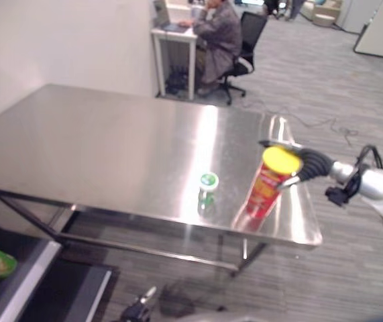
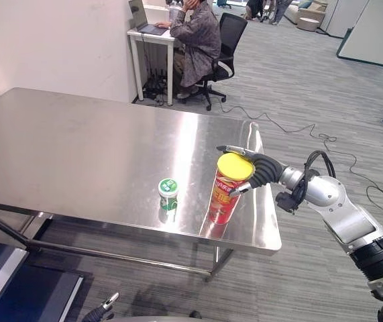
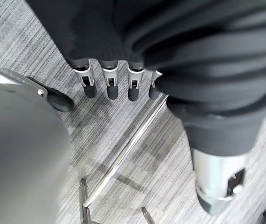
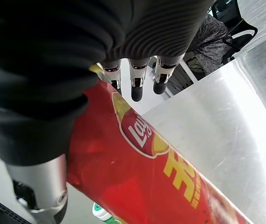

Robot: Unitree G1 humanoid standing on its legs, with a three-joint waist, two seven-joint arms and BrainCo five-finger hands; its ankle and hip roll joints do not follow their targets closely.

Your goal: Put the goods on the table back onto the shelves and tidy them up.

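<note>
— The right hand is open round the tall red chip can with the yellow lid, near the steel table edge.
— It leans — away from the little green-capped jar.

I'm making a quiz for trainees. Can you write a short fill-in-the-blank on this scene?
1. The red chip can has a ____ lid.
2. The right hand is open around the can near its ____.
3. The small bottle has a ____ cap.
4. Both stand on the steel table near its ____ edge.

Missing words: yellow; top; green; front
</note>
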